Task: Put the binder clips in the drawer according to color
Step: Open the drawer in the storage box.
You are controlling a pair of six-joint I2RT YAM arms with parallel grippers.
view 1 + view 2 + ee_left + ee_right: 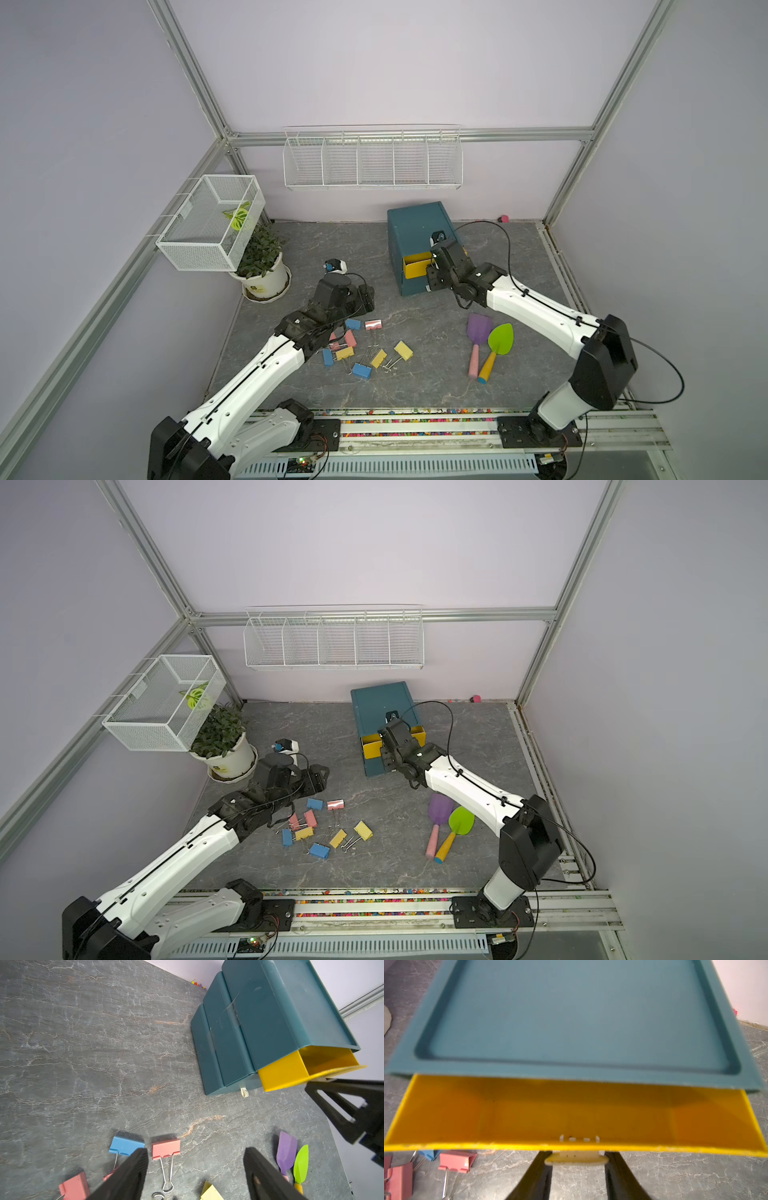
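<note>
Binder clips, look: the binder clips (378, 358) are small pastel folded bodies, each with thin silver wire handles. I count three yellow, three pink and three blue.
Binder clips, place: they lie loosely scattered on the grey marbled table (415, 386) by my left wrist, well apart from the cabinet. One pink clip is partly under my left arm.
Cabinet: the dark-teal box (415, 226) stands near the back wall, with its tray-like top bare in the right wrist view.
Yellow drawer: the top drawer (571, 1118) is pulled partway out, and inside I see only plain yellow floor and walls.
Lower drawers: the two teal drawers sit flush, and one pale pull (244, 1092) shows.
My right gripper: my right gripper (577, 1157) has its fingers pressed against both ends of the yellow drawer's white pull (576, 1160).
My left gripper: my left gripper (195, 1151) hangs above the table with its fingers spread wide and nothing between them. It is just beside a blue clip (126, 1145) and a pink clip (166, 1148).
Side wire basket: the white mesh box (195, 245) holds a green leaf (237, 216).
Pot: the white pot (266, 282) holds a leafy plant.
</note>
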